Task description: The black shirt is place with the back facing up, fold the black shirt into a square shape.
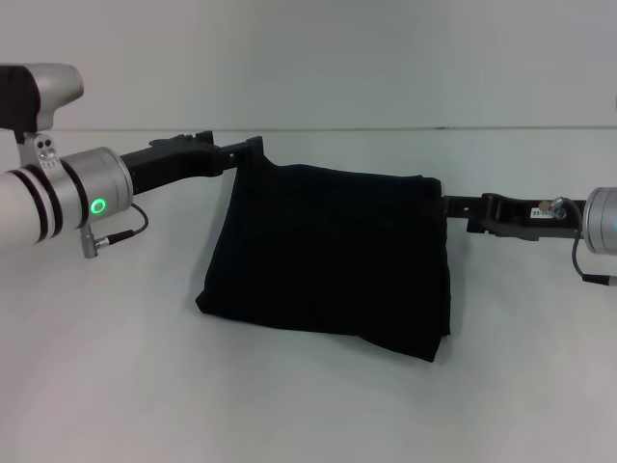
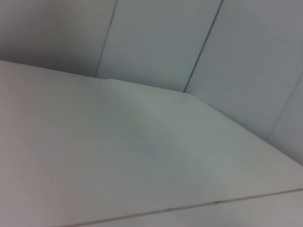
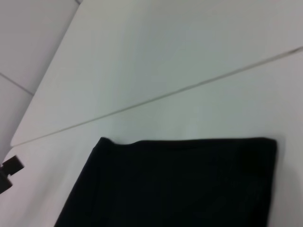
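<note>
The white tabletop (image 1: 116, 386) lies bare all around the black shirt (image 1: 333, 256), a folded near-square at its middle, while the left gripper (image 1: 253, 147) and right gripper (image 1: 451, 204) meet its far corners, jaws' state impossible to tell.

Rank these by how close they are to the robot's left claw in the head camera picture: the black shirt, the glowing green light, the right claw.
1. The black shirt: its upper left corner touches the left claw.
2. The green light: back on the left arm's silver wrist.
3. The right claw: across the shirt, at its upper right corner.
</note>
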